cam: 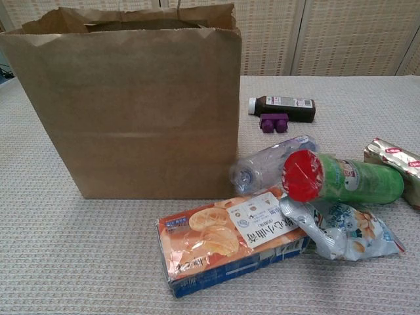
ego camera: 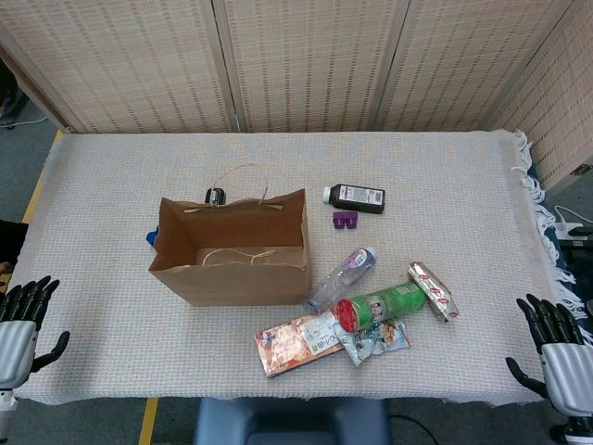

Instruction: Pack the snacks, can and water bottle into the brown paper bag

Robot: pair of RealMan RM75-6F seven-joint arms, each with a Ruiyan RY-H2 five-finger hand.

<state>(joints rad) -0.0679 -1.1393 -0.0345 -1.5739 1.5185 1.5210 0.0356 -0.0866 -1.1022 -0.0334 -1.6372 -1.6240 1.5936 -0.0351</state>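
Behind the brown paper bag (ego camera: 232,248) I can just make out a blue thing (ego camera: 150,237) and a dark thing (ego camera: 216,196), both mostly hidden. My left hand (ego camera: 20,320) sits at the table's left edge, fingers apart and holding nothing, well apart from the bag. Right of the bag lie the water bottle (ego camera: 341,277), green can (ego camera: 381,306), orange snack box (ego camera: 295,344) and silver packet (ego camera: 433,290), clustered. My right hand (ego camera: 559,345), fingers spread and empty, is cut off at the corner.
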